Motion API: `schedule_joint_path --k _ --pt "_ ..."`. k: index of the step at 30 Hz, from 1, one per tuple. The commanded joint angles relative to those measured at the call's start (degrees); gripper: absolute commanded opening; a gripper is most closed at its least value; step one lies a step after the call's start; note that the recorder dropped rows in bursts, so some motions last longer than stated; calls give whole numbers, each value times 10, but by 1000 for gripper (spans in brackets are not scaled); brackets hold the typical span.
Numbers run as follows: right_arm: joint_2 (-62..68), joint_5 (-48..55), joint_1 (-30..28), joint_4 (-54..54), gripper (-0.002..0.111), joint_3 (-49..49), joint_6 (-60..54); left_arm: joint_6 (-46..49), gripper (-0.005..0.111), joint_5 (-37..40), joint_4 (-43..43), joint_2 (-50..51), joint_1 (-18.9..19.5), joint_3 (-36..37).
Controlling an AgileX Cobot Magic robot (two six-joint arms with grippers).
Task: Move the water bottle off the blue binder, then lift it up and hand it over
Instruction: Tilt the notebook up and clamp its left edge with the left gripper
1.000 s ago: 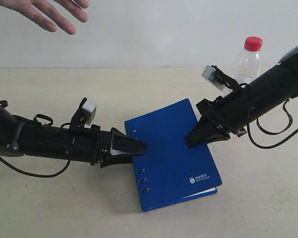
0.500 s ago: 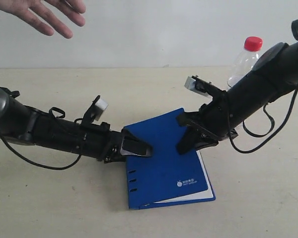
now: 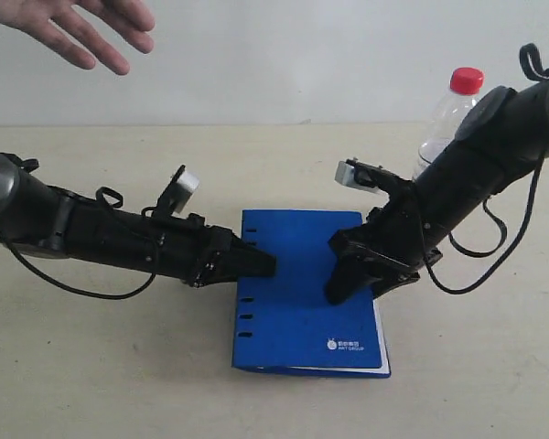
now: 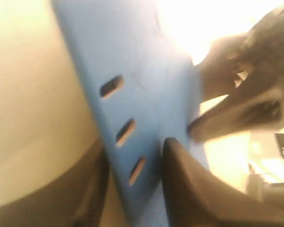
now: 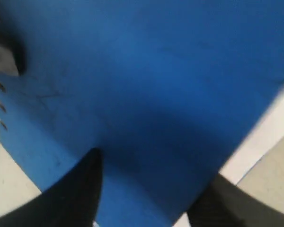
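In the exterior view, the binder (image 3: pixel 302 306) is seen lying flat on the table (image 3: pixel 91 375). The left gripper (image 3: pixel 261 263) is set at its spine edge and the right gripper (image 3: pixel 343 283) is tipped down onto its cover, probably so that it can be worked from both sides. The bottle (image 3: pixel 450 114) is stood upright behind the right arm (image 3: pixel 476 174), off the binder. Its base is hidden by that arm. An open hand (image 3: pixel 73 27), cut off by the frame, is held above, judged to be waiting for the handover.

In the left wrist view, which is blurred, the slotted spine edge is seen between narrowed jaws. Whether it is clamped cannot be told. Glare hides what lies beyond.

In the right wrist view, the jaws are seen part open with nothing gripped, and the blue cover fills the picture. Contact at the tips cannot be made out.
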Motion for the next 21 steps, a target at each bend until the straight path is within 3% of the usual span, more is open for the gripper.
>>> schedule_joint_path --k 1,7,10,14,21 --pt "10 134 22 -33 51 -48 6 -3 5 103 -28 -8 -1 -12" --pt "8 154 8 -124 51 -118 89 -10 5 103 -28 -10 15 -12" --pt "-9 154 -31 -143 51 -118 131 -10 5 103 -28 -26 35 -12" --pt "-4 154 -72 -100 51 -118 121 -19 5 103 4 -42 59 -12" --pt "0 154 -91 34 51 -100 -23 -32 5 103 28 -44 62 -12"
